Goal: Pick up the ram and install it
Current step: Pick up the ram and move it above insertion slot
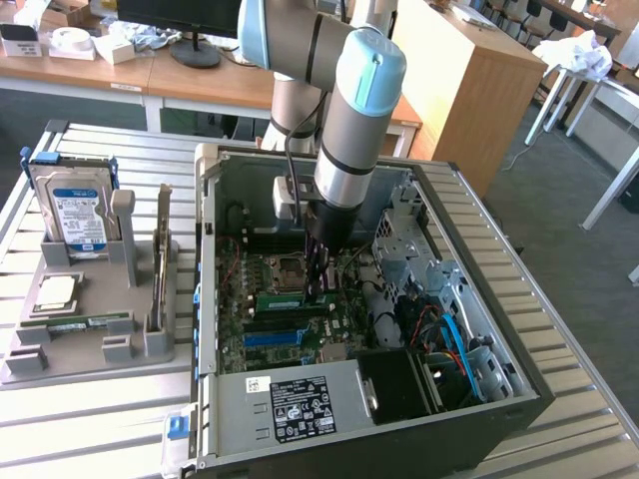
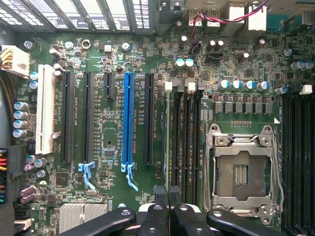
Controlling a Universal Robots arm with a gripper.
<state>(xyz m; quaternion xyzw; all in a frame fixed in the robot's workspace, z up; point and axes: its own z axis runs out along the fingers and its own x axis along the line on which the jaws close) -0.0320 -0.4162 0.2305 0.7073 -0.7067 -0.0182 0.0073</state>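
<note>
The ram (image 1: 285,300) is a thin green stick standing on edge in a memory slot of the motherboard (image 1: 260,339), inside the open computer case. My gripper (image 1: 318,289) reaches straight down into the case and is shut on the ram's end towards the exterior view's right. In the wrist view the ram (image 2: 166,137) runs edge-on along the outermost dark slot, beside the empty processor socket (image 2: 243,172). There my gripper (image 2: 168,196) has its black fingers (image 2: 158,211) pressed together over that line.
The case walls (image 1: 205,299) and the drive cage (image 1: 419,259) hem the arm in. Cables (image 1: 449,339) lie towards the exterior view's right. A grey holder (image 1: 90,344) outside the case carries a hard drive (image 1: 75,210), a silver processor chip (image 1: 55,291), a flat green stick (image 1: 85,321) and an upright card (image 1: 160,259).
</note>
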